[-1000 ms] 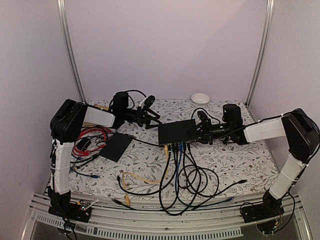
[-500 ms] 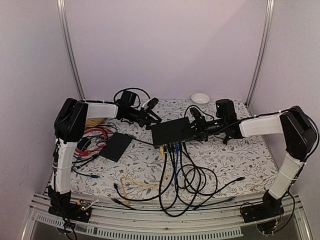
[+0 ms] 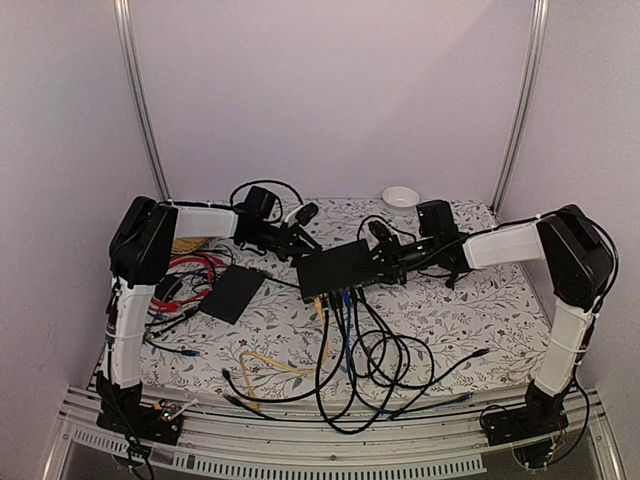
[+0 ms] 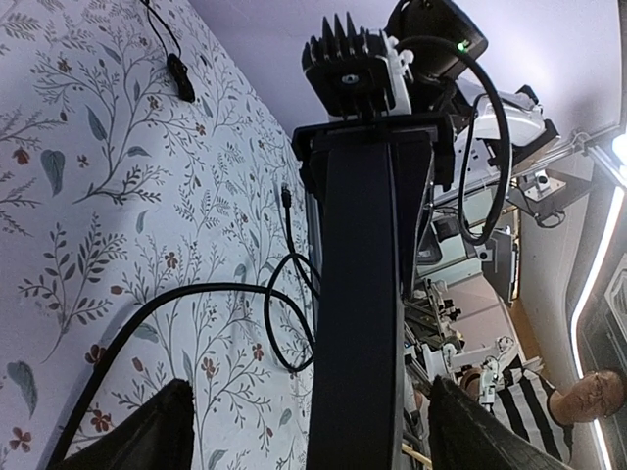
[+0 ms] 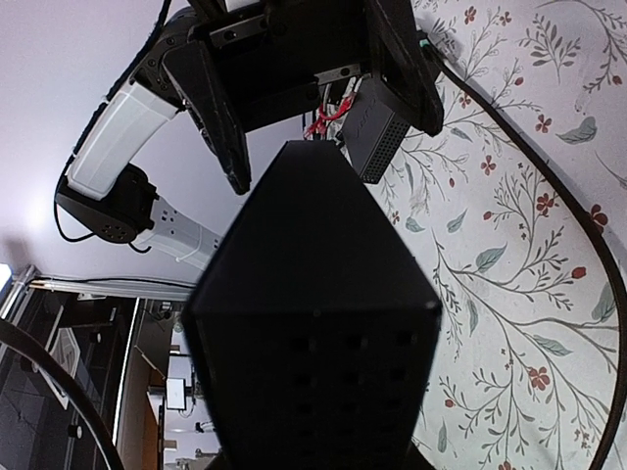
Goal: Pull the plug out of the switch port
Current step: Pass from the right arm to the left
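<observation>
The switch (image 3: 340, 268) is held up off the table between the two grippers, with cables (image 3: 352, 330) trailing from its near edge. The right gripper (image 3: 380, 258) is clamping the switch's right end. The left gripper (image 3: 308, 244) is hovering at its left end, fingers (image 4: 147, 436) spread apart.

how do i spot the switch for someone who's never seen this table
Above the floral tablecloth, look at the middle. The switch is the thicker black box with cables plugged along its near edge; the flat black slab to its left has none.
</observation>
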### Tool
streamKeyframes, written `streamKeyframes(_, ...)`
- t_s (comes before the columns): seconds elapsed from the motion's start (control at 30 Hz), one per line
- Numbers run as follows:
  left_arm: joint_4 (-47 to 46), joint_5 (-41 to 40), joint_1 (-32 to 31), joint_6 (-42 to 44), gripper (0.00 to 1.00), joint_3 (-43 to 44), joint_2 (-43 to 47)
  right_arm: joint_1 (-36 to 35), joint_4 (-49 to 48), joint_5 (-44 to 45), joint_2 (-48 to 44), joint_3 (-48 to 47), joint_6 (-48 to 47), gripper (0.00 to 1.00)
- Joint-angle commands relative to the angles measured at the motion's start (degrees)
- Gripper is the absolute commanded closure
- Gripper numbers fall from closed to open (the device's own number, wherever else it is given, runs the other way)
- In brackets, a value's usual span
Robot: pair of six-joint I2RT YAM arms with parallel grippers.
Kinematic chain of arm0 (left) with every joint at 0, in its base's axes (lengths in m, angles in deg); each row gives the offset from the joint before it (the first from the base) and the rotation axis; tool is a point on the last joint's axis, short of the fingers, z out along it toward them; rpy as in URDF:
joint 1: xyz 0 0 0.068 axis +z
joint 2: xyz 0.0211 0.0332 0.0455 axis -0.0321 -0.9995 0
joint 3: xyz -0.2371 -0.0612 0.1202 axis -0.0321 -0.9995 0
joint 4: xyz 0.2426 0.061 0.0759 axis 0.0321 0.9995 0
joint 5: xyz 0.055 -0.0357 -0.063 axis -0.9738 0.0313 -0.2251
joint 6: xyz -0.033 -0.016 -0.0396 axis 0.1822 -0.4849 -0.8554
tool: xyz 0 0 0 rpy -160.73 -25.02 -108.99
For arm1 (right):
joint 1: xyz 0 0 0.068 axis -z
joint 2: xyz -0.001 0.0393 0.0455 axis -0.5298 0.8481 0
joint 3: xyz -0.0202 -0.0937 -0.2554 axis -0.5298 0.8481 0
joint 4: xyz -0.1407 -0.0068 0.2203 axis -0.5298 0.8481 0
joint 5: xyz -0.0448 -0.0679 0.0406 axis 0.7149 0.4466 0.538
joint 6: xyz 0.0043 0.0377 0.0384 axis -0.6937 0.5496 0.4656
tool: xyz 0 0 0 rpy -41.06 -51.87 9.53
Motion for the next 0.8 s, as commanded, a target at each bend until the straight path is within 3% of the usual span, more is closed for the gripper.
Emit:
streamKeyframes(0.0,3.7,1.6,-0.8,4.1,0.2,0.3,1.2,-1.2,-1.4,-5.6,1.8,-3.9,-1.3,0.98)
streamKeyframes(0.6,8.3,6.4,-1.5,9.4,0.66,1.1,-0.5,-1.4,2.0,-9.5,10.1,-13.2,-2.9,0.98)
streamKeyframes(0.67,8.3,7.1,-1.5,9.6,0.74,1.0,-0.7,-1.3,2.1,-9.6,10.4,-13.7,-3.0,0.98)
streamKeyframes(0.77,8.3,9.0,-1.6,10.0,1.0,0.9,-0.9,-1.1,2.0,-9.8,11.0,-14.3,-3.1,0.98)
